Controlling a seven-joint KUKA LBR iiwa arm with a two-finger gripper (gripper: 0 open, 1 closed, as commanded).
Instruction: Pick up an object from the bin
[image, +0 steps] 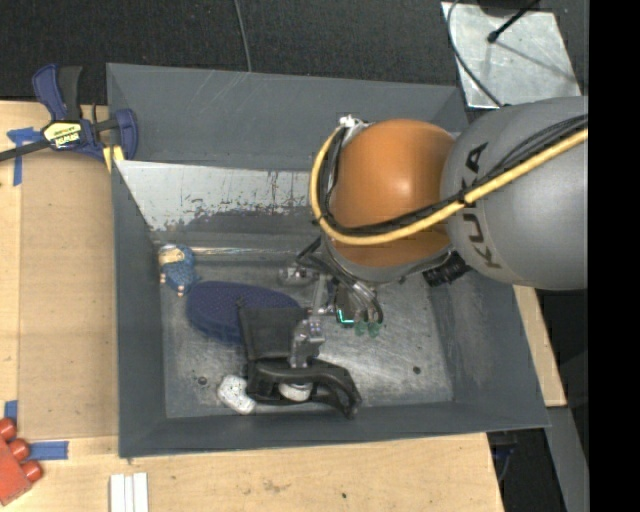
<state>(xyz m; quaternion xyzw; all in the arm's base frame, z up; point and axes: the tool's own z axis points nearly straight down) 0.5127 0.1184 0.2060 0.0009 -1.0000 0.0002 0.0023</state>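
Note:
My gripper (312, 335) reaches down into the middle of the bin from under the orange cover. Its black curved fingers hang near the front wall. A black flat part of my gripper sits above the fingers, overlapping a dark blue oval pad (225, 308). A small green thing (370, 325) sits to the right of the gripper. A white piece shows between the fingers.
A small blue and yellow figure (176, 266) lies at the back left of the bin floor. A white piece (236, 394) sits just left of my gripper's black fingers. The arm covers the bin's back right.

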